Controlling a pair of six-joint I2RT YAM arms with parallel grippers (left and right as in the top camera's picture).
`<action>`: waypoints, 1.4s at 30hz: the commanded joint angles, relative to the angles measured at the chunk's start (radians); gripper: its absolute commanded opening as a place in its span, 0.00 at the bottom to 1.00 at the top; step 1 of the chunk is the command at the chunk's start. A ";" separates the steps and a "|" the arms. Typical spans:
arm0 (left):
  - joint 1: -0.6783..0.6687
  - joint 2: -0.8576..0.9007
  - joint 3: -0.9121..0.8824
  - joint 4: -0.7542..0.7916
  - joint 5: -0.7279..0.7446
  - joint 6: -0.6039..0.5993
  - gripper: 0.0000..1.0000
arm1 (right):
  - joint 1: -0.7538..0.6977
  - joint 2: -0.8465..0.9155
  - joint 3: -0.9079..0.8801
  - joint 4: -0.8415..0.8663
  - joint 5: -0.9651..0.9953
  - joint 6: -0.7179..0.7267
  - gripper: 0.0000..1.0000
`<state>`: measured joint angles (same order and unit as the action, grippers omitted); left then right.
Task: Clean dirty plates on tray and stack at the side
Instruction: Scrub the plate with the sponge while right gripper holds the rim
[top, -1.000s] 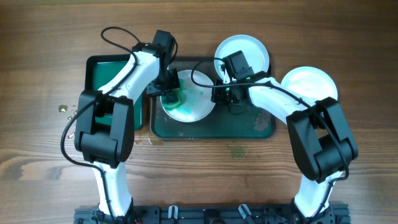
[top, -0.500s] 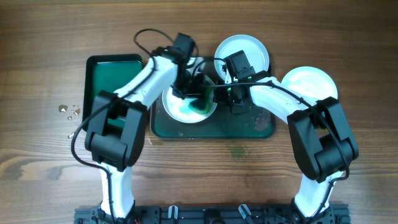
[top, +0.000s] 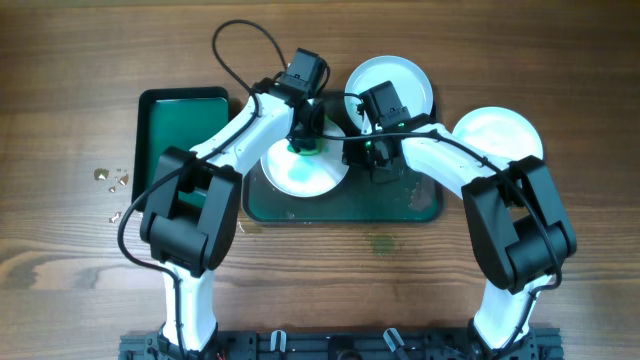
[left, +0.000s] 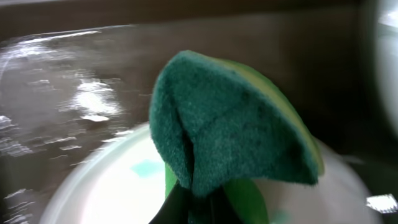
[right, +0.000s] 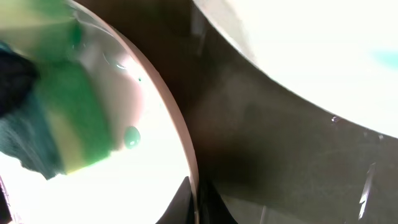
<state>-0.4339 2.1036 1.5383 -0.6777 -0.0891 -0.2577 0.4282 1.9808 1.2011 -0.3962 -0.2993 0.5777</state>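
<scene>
A plate (top: 298, 172) with faint teal smears lies in the left half of the tray (top: 400, 205). My left gripper (top: 305, 140) is shut on a green sponge (top: 303, 146) and presses it on this plate's far edge. In the left wrist view the sponge (left: 236, 130) folds over the white plate (left: 106, 186). My right gripper (top: 352, 152) is shut on the plate's right rim, which shows pinched in the right wrist view (right: 186, 155). A second plate (top: 390, 85) lies at the tray's back. A third plate (top: 497, 135) sits on the table to the right.
A smaller narrow green tray (top: 185, 125) stands left of the big tray. Small scraps (top: 110, 180) lie on the wooden table at the far left. A faint green stain (top: 380, 240) marks the table in front of the tray.
My left gripper swept the sponge from the plate's left side across to its right, then up to its far edge. The teal smear on the plate still shows. The right arm has held still.
</scene>
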 joint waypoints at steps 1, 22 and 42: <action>0.031 0.017 0.001 -0.056 -0.193 -0.117 0.04 | -0.003 0.020 0.011 -0.001 -0.023 -0.006 0.04; 0.017 0.017 0.001 -0.190 0.674 0.073 0.04 | -0.003 0.020 0.011 0.003 -0.028 -0.006 0.04; 0.017 0.017 0.001 -0.196 -0.137 -0.326 0.04 | -0.003 0.020 0.011 0.005 -0.027 -0.006 0.04</action>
<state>-0.4244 2.1101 1.5444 -0.8089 -0.0528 -0.4614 0.4267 1.9808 1.2011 -0.3962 -0.3294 0.5594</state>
